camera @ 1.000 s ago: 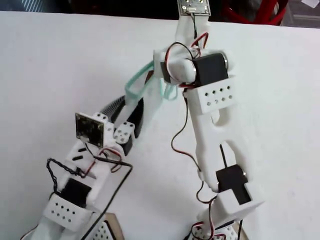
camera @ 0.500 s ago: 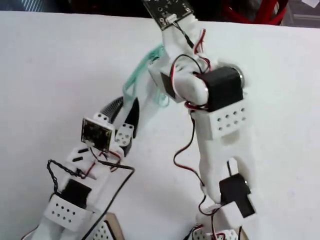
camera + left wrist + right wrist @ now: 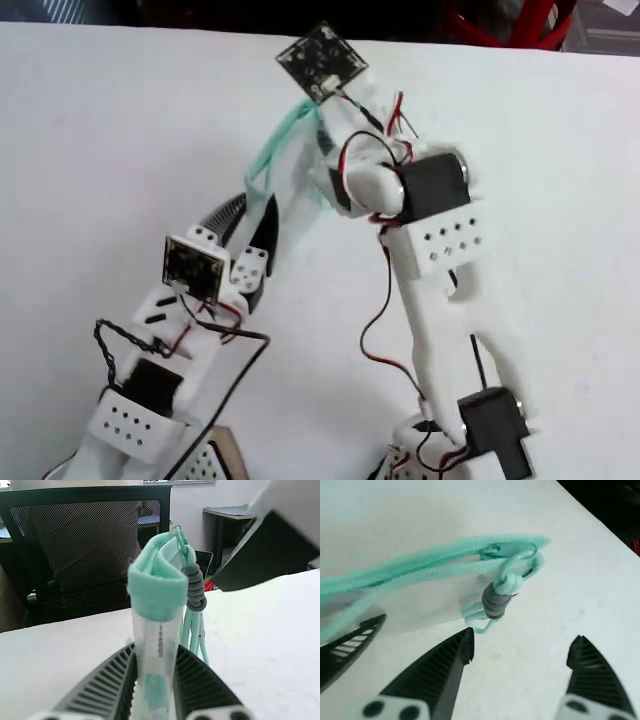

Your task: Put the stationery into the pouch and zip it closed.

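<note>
L tool (image 3: 155, 651) clamped narrow on one end of the clear pouch (image 3: 152, 587) w/ mint trim, holding it edge-up over the bench (image 3: 100, 130); R tool (image 3: 522, 637) spread wide, near the zip-pull cord (image 3: 512, 577) at the pouch's far end, not touching it. Step in hand, prob.: grab the pull & zip shut; can't tell if stationery is inside, nor how far the zip is run. To do it well: centre R tool on the grey knot (image 3: 494, 604), not the loose loops; close fully before pulling; pull straight along the zip line, no twist; L grip must stay firm or the pouch slips out.
</note>
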You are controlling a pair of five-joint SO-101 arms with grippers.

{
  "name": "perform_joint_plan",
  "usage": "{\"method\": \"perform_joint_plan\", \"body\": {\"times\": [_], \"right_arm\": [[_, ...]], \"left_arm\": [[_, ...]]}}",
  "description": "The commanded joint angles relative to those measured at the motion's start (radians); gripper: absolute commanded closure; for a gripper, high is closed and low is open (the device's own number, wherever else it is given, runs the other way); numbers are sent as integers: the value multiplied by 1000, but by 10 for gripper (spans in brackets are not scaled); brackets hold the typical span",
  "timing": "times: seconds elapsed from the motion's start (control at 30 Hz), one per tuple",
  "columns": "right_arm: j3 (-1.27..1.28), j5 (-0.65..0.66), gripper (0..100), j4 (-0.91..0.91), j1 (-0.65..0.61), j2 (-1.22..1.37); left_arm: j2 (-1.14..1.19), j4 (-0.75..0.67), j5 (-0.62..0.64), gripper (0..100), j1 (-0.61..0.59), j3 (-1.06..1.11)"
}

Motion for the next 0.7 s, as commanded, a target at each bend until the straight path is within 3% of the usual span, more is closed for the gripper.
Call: {"method": "perform_joint_plan", "body": {"times": [0.0,0.17,0.53,0.6,0.67], "right_arm": [[221,-3,700,-231,5,-104],[423,-3,701,-470,4,-188],[459,-3,708,-599,-41,-185],[457,2,782,-607,-45,-177],[454,-2,933,-607,-33,-173]], "left_arm": [[21,-17,-9,973,4,-3],[21,-17,-9,973,4,-3],[21,-11,-9,973,4,-3],[21,-11,-9,973,4,-3],[21,-11,-9,973,4,-3]]}}
